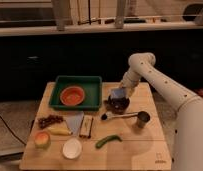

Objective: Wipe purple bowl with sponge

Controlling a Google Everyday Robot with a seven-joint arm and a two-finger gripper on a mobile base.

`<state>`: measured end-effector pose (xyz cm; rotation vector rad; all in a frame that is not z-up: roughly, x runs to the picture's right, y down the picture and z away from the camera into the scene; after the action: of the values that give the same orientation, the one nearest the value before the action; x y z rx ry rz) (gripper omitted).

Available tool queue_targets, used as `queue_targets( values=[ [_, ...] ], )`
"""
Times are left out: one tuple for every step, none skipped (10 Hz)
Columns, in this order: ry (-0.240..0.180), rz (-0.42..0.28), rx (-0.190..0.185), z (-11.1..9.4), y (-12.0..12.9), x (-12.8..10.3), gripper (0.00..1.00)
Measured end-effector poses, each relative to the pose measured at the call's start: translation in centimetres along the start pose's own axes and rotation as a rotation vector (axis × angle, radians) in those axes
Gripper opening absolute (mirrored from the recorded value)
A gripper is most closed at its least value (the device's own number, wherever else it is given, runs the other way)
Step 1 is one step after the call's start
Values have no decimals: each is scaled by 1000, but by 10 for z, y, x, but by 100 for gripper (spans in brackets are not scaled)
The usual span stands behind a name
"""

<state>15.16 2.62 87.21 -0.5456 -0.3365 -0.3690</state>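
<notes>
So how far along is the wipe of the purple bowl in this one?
Done: the sponge is picked up, with the jaws of the gripper closed on it. In hand: the gripper sits right over the purple bowl, with the sponge at or just inside its rim; contact can't be confirmed. Left: the wiping strokes themselves, as far as this shows, then releasing the sponge.
</notes>
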Motion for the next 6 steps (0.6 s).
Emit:
queue_targets(
  values=[
    [-13, -42, -4, 2, 0, -16, 1],
    [-20, -60, -6, 2, 2, -23, 1],
    [-32, -86, -10, 1, 8, -34, 1],
    [-47, -110, -19, 0, 20, -43, 1],
    [-56, -118, -28, -1, 32, -43, 1],
    [-60, -118, -36, -2, 40, -38, 1]
  ],
)
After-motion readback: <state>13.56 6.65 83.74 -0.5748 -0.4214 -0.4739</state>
